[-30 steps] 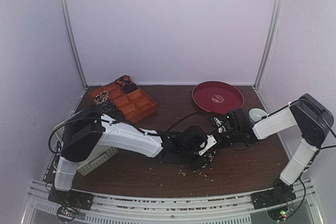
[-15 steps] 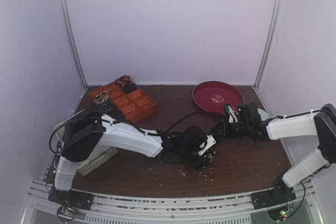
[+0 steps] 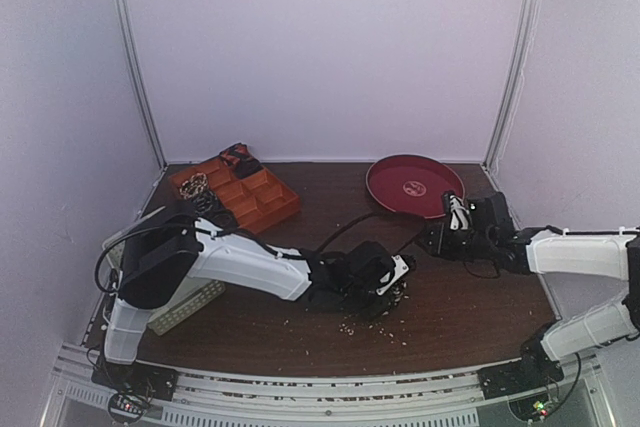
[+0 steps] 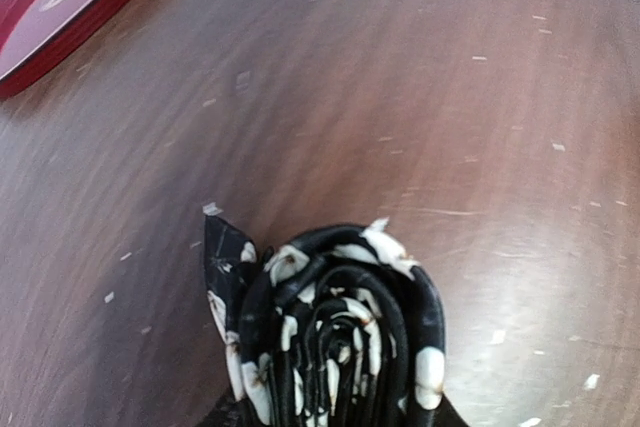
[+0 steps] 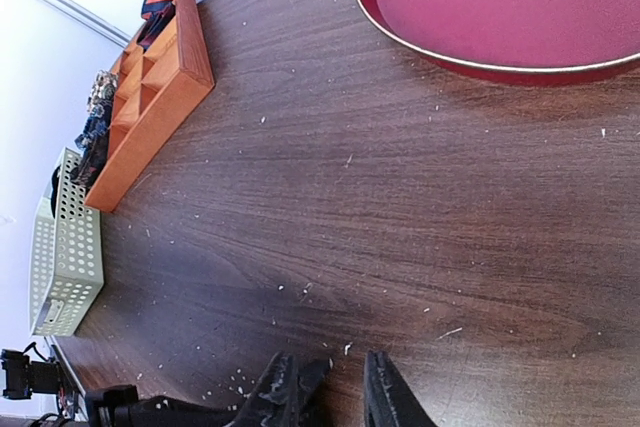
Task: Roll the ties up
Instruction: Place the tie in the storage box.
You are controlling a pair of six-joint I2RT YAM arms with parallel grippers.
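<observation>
A tie rolled into a black coil with white blossoms [image 4: 340,327] lies on the brown table. My left gripper [image 4: 335,413] is shut on it, the coil pressed into a tall oval between the jaws, with a loose tip [image 4: 222,247] sticking out at its left. From above the coil [image 3: 397,294] sits mid-table under the left gripper [image 3: 388,282]. My right gripper [image 3: 432,239] hovers to the coil's right, apart from it; its fingers [image 5: 288,387] stand a little open around bare wood, the right gripper [image 5: 330,367] holding nothing. More rolled ties [image 3: 193,185] and a reddish one [image 3: 238,157] lie in the orange tray.
The orange compartmented tray [image 3: 262,205] stands at the back left, also in the right wrist view [image 5: 160,97]. A round red plate [image 3: 414,185] lies at the back right. A white slatted basket [image 3: 185,307] lies by the left arm's base. White crumbs dot the wood.
The right arm has drawn back to the right, away from the coil, stretching out low over the table. The left gripper has stayed on the coil.
</observation>
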